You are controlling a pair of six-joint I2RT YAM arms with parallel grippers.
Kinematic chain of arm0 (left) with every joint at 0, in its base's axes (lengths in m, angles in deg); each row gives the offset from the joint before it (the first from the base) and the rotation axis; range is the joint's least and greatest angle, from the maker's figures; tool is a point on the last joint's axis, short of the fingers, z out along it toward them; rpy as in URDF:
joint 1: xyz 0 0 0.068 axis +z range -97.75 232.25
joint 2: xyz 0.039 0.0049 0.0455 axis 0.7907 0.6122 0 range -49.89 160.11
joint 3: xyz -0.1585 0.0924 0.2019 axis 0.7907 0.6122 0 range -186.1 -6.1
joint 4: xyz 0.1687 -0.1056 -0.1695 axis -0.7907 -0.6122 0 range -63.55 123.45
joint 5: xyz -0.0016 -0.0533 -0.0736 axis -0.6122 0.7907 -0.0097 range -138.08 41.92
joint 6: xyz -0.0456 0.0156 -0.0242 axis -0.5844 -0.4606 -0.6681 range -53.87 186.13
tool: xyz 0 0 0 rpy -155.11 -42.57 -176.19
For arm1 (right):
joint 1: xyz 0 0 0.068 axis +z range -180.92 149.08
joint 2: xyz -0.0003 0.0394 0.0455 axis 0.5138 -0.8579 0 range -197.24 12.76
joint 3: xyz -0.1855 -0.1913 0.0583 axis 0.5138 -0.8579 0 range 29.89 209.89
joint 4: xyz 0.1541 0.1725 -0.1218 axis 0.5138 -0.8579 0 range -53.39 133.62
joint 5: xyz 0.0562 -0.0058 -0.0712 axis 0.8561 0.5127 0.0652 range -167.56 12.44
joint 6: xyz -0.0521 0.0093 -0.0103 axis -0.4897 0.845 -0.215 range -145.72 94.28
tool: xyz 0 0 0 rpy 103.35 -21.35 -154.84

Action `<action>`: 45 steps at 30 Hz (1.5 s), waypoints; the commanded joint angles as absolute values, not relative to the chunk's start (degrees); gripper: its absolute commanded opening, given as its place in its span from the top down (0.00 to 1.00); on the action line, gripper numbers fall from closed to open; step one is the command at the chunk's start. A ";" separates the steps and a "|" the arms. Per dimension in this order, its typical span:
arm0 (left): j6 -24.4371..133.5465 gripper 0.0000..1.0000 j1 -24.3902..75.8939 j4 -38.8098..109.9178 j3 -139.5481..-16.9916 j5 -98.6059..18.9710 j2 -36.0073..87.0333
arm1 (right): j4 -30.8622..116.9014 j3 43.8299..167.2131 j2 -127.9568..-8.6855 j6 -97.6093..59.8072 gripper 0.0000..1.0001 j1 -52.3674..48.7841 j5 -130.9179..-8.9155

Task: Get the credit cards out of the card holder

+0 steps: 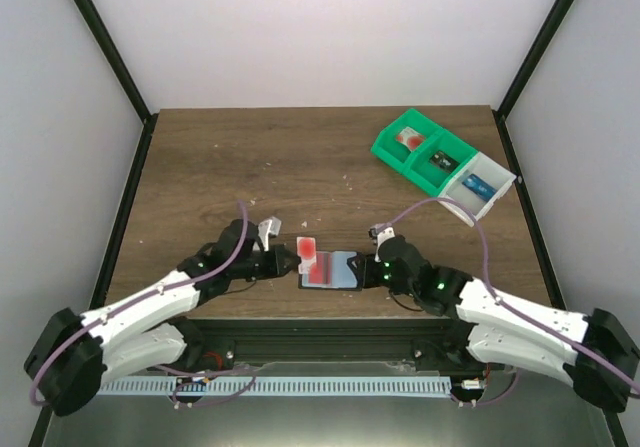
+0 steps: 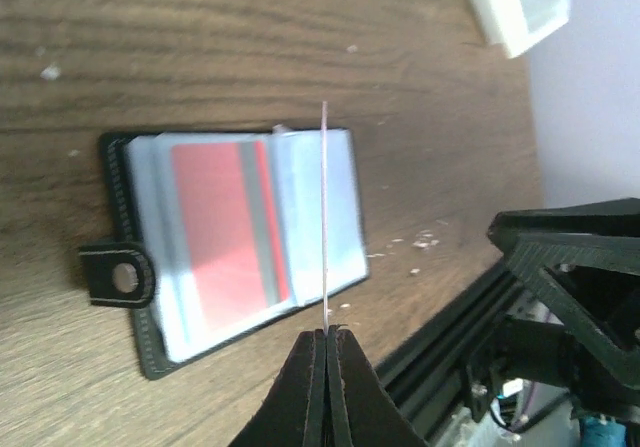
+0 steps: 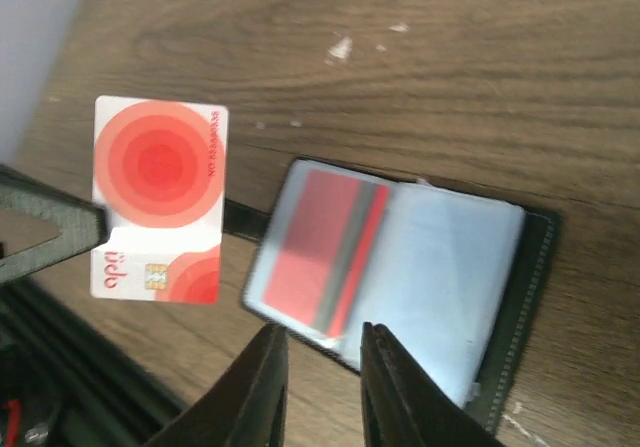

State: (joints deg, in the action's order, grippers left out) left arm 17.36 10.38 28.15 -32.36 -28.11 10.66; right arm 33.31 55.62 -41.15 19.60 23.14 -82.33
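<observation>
The light blue card holder (image 1: pixel 338 270) lies open on the wooden table near its front edge, black tab (image 2: pixel 118 275) to one side. A red credit card (image 3: pixel 322 249) sits inside one clear sleeve. My left gripper (image 2: pixel 325 333) is shut on another credit card (image 3: pixel 160 197), pale with red circles, held upright just left of the holder and seen edge-on in the left wrist view. My right gripper (image 3: pixel 322 332) hovers over the holder's (image 3: pixel 440 267) right end. Its jaws stand a little apart with nothing clamped between them.
A green bin joined to a white bin (image 1: pixel 442 163), with small items inside, stands at the back right of the table. The black front rail (image 2: pixel 450 337) runs close below the holder. Small crumbs dot the wood.
</observation>
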 commanded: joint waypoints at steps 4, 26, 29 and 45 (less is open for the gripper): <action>25.42 1.00 10.76 26.37 -35.16 -18.50 1.64 | 29.38 59.42 -28.64 9.31 0.63 22.77 -70.39; 25.50 1.00 6.62 49.34 -24.82 6.60 -4.75 | 4.83 78.64 -25.43 0.01 0.57 22.75 -56.96; 26.52 1.00 6.25 48.25 -25.05 6.42 -4.35 | 6.45 79.16 -27.83 -1.31 0.56 22.78 -55.38; 26.28 1.00 5.77 50.06 -24.37 7.65 -4.26 | 10.71 85.26 -42.40 -8.78 0.71 22.77 -42.51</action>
State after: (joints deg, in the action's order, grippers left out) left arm 25.75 6.01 47.95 -24.58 6.64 -3.79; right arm 8.79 83.40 -40.89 -6.49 23.14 -49.66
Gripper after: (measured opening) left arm 0.019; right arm 0.290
